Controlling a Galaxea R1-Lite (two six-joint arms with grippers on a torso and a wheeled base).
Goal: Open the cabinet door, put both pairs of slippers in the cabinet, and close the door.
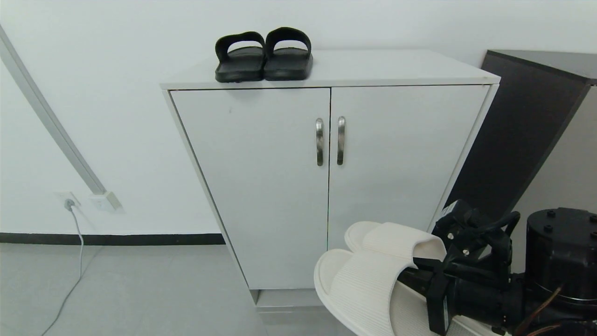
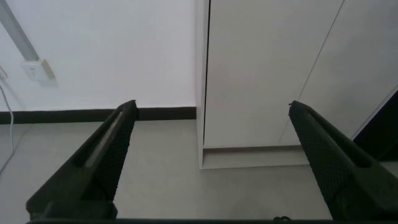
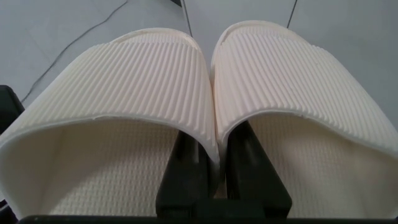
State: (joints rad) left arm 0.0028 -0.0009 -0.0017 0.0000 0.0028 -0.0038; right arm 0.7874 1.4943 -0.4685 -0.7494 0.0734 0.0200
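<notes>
Cabinet (image 1: 261, 186): both doors shut, black slippers (image 1: 263, 56) on its top in the head view
White slippers (image 1: 373, 275): low before the right door, heels cut off
Right gripper (image 3: 216, 163): its wrist view shows a finger under each strap, pinching the pair together
Left gripper (image 2: 211, 106): fingers spread wide, facing the cabinet's base

Black slippers (image 1: 263, 56) atop shut cabinet (image 1: 396, 67); right tool (image 1: 413, 275) grips white slippers (image 1: 368, 270) low, before right door (image 1: 401, 158).

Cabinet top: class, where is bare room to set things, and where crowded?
Bare: the cabinet top from the black slippers to its right edge. Crowded: the left part, under them. The white slippers in the right gripper should fit.
</notes>
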